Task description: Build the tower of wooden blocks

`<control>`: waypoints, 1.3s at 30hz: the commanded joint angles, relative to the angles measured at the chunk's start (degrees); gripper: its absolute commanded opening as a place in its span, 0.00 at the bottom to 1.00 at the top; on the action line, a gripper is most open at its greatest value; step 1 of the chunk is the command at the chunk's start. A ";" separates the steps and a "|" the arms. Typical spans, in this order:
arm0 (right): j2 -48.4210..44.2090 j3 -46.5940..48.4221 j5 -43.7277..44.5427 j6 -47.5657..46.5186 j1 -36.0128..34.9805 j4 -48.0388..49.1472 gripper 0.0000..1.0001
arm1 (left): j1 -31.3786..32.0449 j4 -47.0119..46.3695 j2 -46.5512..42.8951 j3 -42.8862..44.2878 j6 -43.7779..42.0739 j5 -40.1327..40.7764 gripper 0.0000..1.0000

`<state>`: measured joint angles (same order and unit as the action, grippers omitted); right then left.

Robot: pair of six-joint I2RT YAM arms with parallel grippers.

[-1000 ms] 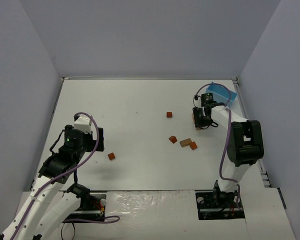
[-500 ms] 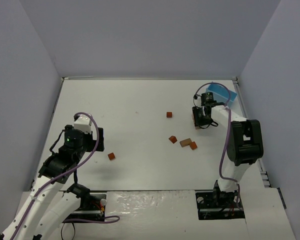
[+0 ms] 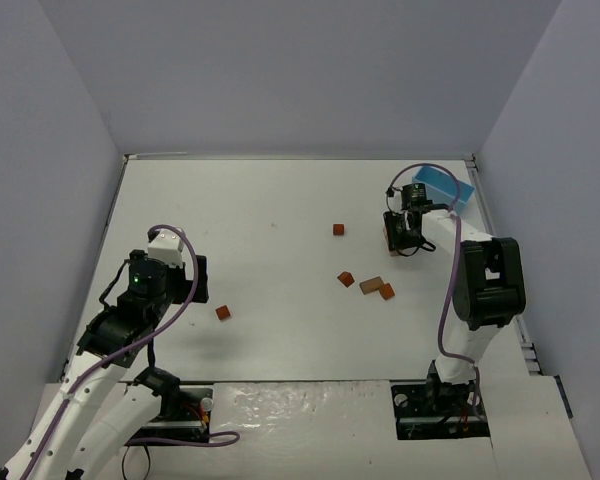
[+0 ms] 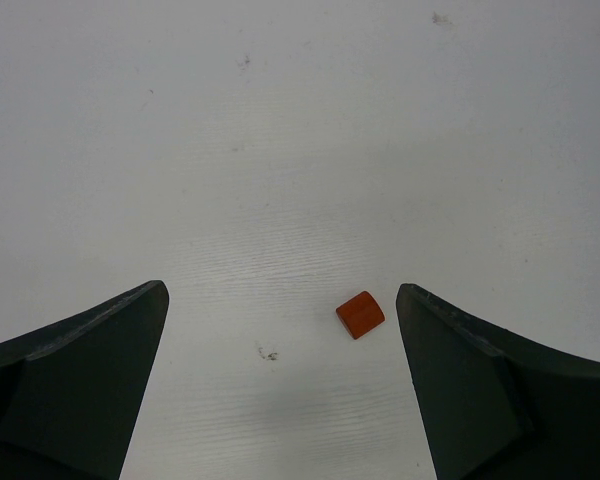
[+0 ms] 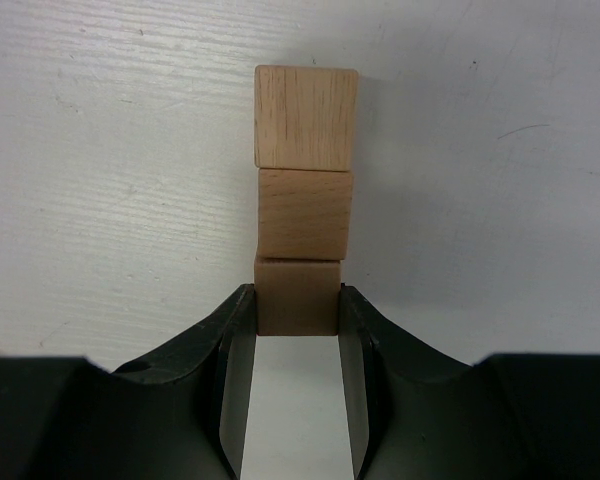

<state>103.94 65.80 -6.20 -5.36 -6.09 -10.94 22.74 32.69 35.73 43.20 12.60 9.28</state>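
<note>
From above, we see the right gripper [image 3: 393, 238] has crept a little toward the far edge since a second ago. The left gripper [image 3: 197, 279] has not moved. The tower [image 3: 387, 233] shows only as a tan sliver at the right gripper's tip, far right on the table [image 3: 260, 200]. It is near the box [image 3: 443, 186] and the right wall, with open table to its left. Four loose blocks [image 3: 371, 285] lie mid-table, well apart from the tower. A red block [image 3: 223, 312] lies just beside the left gripper. The right arm reaches far out from its base, and the left arm is folded back near the left edge.

On the left wrist, the gripper [image 4: 282, 292] is spread wide and holds nothing. The red block [image 4: 360, 314] lies on the table between the fingers [image 4: 80, 390], nearer the right one, with bare table all around.

On the right wrist, the gripper [image 5: 296, 300] is closed on the nearest block of the tower [image 5: 305, 190]. The tower is three tan blocks touching in a line (whether it stands or lies, we cannot tell here). Clear table flanks it on both sides.
</note>
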 commanded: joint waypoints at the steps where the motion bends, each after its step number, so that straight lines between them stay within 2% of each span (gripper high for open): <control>1: 0.34 0.69 -0.46 -0.91 -0.17 -0.57 0.38 | -0.42 -3.51 0.29 0.55 -0.19 0.04 0.97; 7: -4.15 1.56 -0.18 0.10 -0.24 -0.75 0.59 | -0.42 -3.51 0.40 0.57 -0.21 0.04 0.97; 11: -8.72 2.55 0.68 0.55 -0.21 -1.01 0.64 | -0.42 -3.42 0.52 0.66 -0.15 0.04 0.97; 18: -17.88 3.30 0.88 2.61 -1.45 -1.63 0.68 | -0.42 -2.84 1.04 0.79 1.48 0.04 0.97; 22: -22.70 2.17 2.05 4.75 -4.97 -1.54 0.68 | -0.38 -1.43 1.65 1.12 4.35 -0.25 0.97; 27: -27.92 0.02 3.44 8.09 -9.95 -1.51 0.69 | -0.30 1.78 4.72 1.31 13.26 -1.26 0.97; 34: -33.38 -3.67 2.42 9.76 -10.52 -1.28 0.71 | 0.09 2.76 14.35 -0.97 26.87 -4.05 0.96; 39: -35.94 -6.79 0.37 10.91 -10.61 -1.20 0.71 | 0.56 0.06 19.37 -2.97 32.56 -5.44 0.86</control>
<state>71.13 60.71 -4.55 3.71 -16.82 -13.78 22.83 35.68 52.26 40.64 36.79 5.68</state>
